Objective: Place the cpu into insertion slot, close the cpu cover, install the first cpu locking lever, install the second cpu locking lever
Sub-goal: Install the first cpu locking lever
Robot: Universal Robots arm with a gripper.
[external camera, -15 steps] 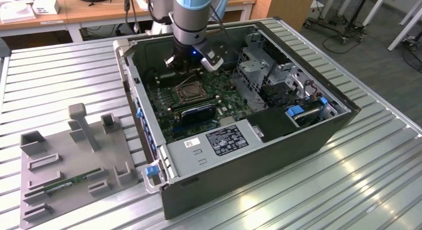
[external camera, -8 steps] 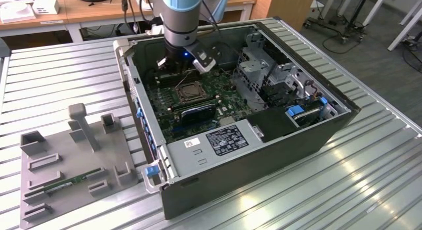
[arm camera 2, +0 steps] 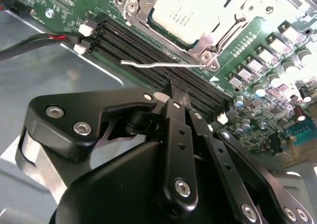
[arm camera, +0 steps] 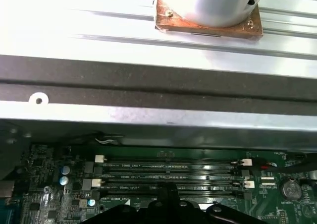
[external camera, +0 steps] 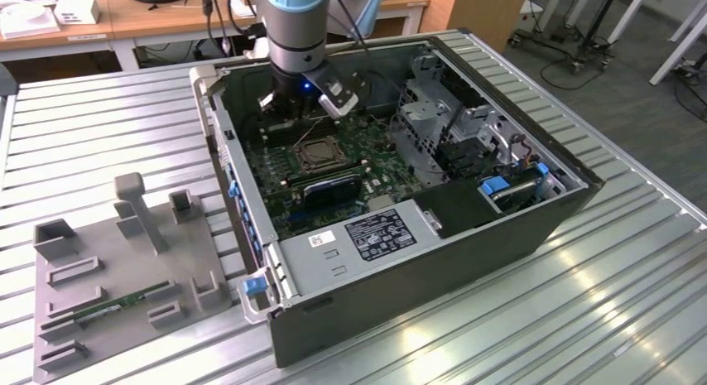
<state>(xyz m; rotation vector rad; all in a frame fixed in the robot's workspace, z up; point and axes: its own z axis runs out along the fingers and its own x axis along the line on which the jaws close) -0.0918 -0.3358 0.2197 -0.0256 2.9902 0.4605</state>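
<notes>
Cpu (arm camera 2: 190, 13) seated in slot (external camera: 300, 150), deep inside case (external camera: 442, 261). Cover (arm camera 2: 141, 11) down around it, metal top showing through the cut-out. Thin wire lever (arm camera 2: 168, 64) standing raised from the slot's corner, out over memory slots (arm camera 2: 114, 40). Free, not hooked.

Gripper (arm camera 2: 173, 91) low over memory slots, near lever but apart from it. Fingers together, nothing between.

Risks, as judged:
- Closed tips sliding off the thin round wire under a slanted push, then landing on memory slots or small parts alongside.
- Lever springing back up if released before catching under its tab, cover lifting with it.
- Pressing on cover rather than lever: load straight onto cpu, with bent contacts beneath if seated askew. Seating not checkable from here.
- Wrist close to case wall (arm camera: 148, 85), so a knock likely on any wide swing.

Views compared:
- Second wrist view: cpu, cover, lever and the gap from tips to wire. Best for judging contact.
- First wrist view: facing the other way, across memory slots to case wall. Beyond it, a silvery cylinder (arm camera: 208, 3) on a copper base, out on the table (arm camera: 74, 16).
- Exterior view: whole layout. Arm at the case's far corner, toward the exterior view's left. Grey tray (external camera: 111, 261) with memory stick (external camera: 116, 305) on the exterior view's left, close beside case.
</notes>
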